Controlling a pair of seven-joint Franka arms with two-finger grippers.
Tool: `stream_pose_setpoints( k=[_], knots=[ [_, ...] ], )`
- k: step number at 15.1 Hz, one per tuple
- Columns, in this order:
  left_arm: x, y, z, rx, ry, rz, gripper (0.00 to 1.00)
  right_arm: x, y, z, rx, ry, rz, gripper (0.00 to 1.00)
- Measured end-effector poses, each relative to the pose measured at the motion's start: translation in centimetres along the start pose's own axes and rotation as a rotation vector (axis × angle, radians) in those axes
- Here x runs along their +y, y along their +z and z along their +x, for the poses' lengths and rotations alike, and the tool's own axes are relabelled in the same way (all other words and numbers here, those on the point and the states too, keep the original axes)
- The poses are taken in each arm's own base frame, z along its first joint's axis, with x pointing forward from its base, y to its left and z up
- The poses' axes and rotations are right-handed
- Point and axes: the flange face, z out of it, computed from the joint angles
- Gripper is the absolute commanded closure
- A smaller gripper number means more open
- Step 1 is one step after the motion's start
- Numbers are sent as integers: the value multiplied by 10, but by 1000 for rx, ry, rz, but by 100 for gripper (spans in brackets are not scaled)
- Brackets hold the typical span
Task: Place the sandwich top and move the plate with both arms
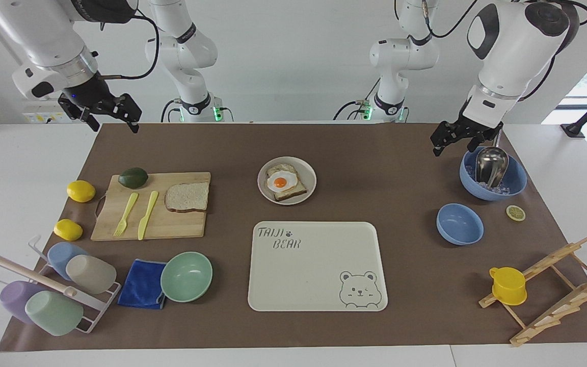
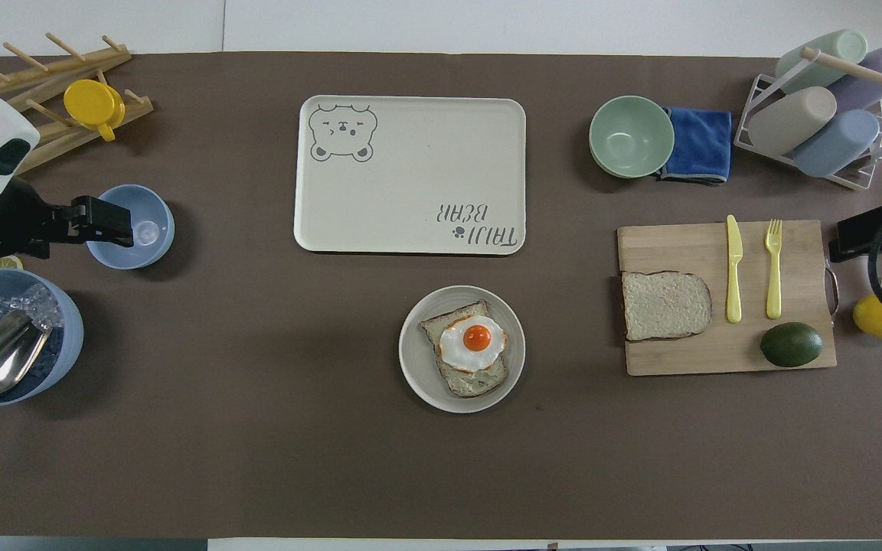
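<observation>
The sandwich top [image 1: 187, 197], a pale speckled bread slice, lies flat on a wooden cutting board [image 1: 171, 227]; it also shows in the overhead view [image 2: 665, 304]. The plate [image 1: 312, 182] sits mid-table, nearer the robots than the bear tray, and holds a toasted slice topped with a fried egg [image 1: 281, 182]; its rim shows from above [image 2: 410, 360]. My right gripper [image 1: 112, 121] hangs open and empty, raised over the mat's corner at the right arm's end. My left gripper [image 1: 454, 147] hangs open and empty, raised beside the ice bowl.
On the board lie a yellow knife, a fork and an avocado [image 1: 133, 177]. A cream bear tray [image 1: 319, 265], a mint bowl [image 1: 186, 277], a blue cloth, a cup rack and two lemons are around. A blue ice bowl with a scoop [image 1: 492, 176], a small blue bowl [image 1: 459, 224] and a wooden rack stand at the left arm's end.
</observation>
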Motion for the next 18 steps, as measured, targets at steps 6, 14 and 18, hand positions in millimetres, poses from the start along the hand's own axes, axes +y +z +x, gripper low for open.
stream_pose_setpoints(
  k=[6,14,18],
  knots=[
    [0,0,0,0,0,0,0,-129,78,16,-47,2,-330,0],
    [0,0,0,0,0,0,0,-227,248,10,-27,29,-507,0],
    [0,0,0,0,0,0,0,-244,292,3,-16,-9,-551,0]
  ],
)
